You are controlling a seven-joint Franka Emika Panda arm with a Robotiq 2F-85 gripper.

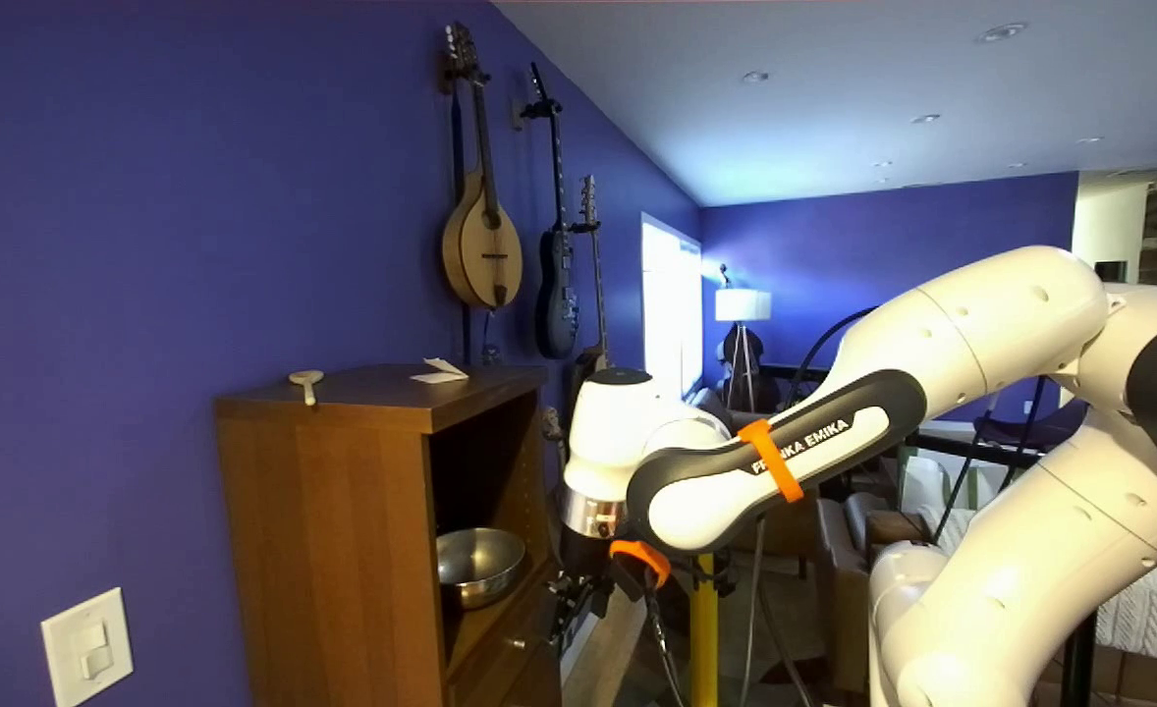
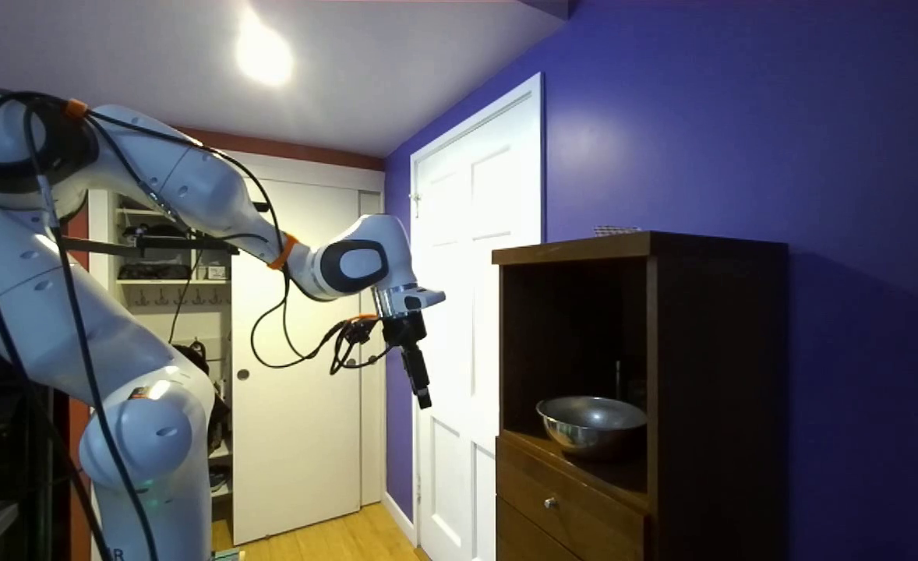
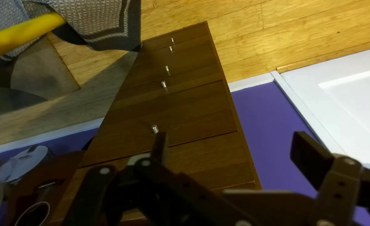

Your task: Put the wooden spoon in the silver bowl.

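The wooden spoon [image 1: 306, 379] is a small pale shape on top of the brown cabinet in an exterior view. One end sticks out over the top's edge. It does not show in the wrist view. The silver bowl [image 1: 480, 567] stands upright on the cabinet's open shelf; it also shows in an exterior view [image 2: 591, 425]. My gripper [image 1: 567, 614] is in front of the cabinet, apart from the bowl, pointing down; it also shows in an exterior view [image 2: 421, 393]. In the wrist view the gripper [image 3: 233, 150] is open, with nothing between its fingers.
The brown cabinet [image 1: 333, 550] has an open shelf above drawers with metal knobs [image 2: 550, 503]. Its top panel and side walls frame the shelf. A folded paper-like piece [image 1: 440, 372] lies on top. String instruments [image 1: 483, 250] hang on the purple wall. A white door [image 2: 474, 312] stands beside the cabinet.
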